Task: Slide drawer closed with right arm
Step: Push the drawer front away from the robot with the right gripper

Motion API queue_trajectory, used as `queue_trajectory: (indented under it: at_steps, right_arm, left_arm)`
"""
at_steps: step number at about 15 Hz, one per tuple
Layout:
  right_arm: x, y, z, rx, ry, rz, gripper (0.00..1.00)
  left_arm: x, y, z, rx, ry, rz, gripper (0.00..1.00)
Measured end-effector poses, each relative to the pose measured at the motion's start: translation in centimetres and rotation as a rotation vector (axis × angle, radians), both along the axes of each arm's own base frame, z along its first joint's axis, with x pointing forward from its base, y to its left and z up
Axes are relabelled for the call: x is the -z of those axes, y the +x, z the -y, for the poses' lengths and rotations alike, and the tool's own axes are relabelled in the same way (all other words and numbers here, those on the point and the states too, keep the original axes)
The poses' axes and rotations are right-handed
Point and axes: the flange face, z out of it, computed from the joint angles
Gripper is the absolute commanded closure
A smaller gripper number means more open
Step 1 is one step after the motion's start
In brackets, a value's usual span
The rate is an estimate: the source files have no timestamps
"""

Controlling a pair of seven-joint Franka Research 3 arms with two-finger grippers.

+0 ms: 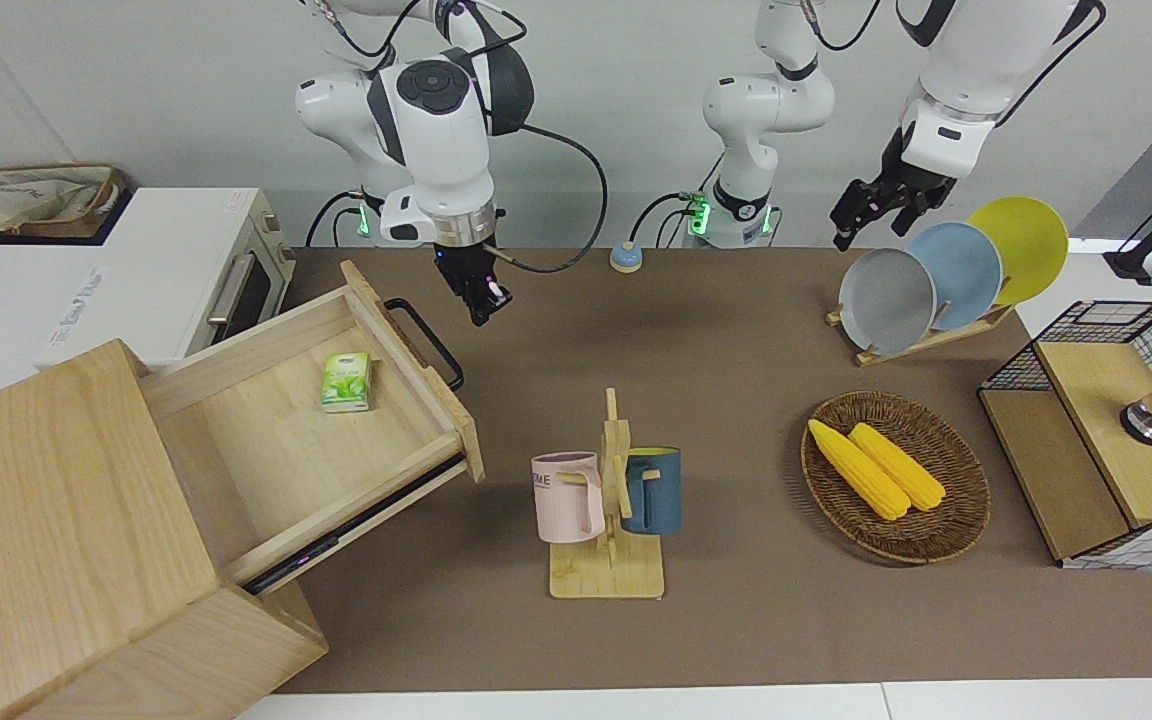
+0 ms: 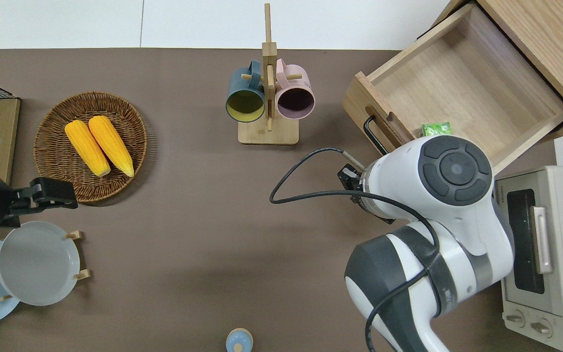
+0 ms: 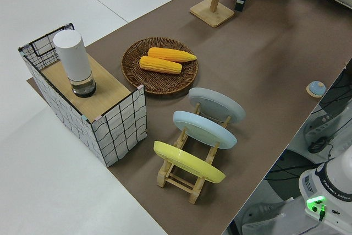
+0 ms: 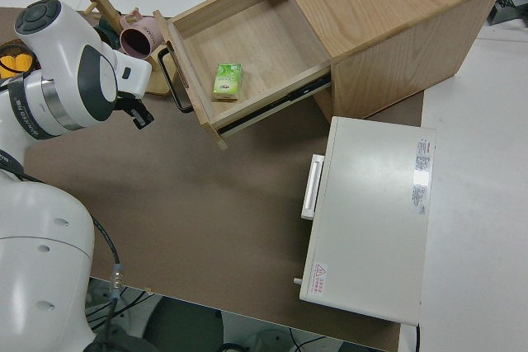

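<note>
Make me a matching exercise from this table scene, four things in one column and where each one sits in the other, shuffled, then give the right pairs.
Things:
1. green packet
2. corn cobs
3. pink mug
4. white cylinder

Places:
A. hung on the wooden mug stand
B. on the wire box's wooden top
C. inside the open drawer
D. in the wicker basket

Pairs: 1-C, 2-D, 3-A, 4-B

Two corn cobs [image 1: 876, 468] in basket [image 1: 956, 530]; mugs [image 1: 567, 497] apparently hung on rack [image 1: 612, 560].
</note>
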Motion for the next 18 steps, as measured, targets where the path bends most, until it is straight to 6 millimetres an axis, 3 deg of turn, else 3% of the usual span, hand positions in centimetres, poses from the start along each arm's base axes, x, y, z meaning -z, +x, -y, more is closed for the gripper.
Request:
queue_trajectory:
  at_steps: [7,18]
  right_arm:
    - [1.0,1.6,1.6,0.028,-0.001,0.018,1.0]
    - [1.8,4.1,7.1,0.036,-0.007,0.035,1.0]
  left_arm:
    - [0.0,0.0,0.0,0.0,0.0,0.0,0.01]
    - [0.0,0.0,0.0,0.0,0.0,0.0,0.01]
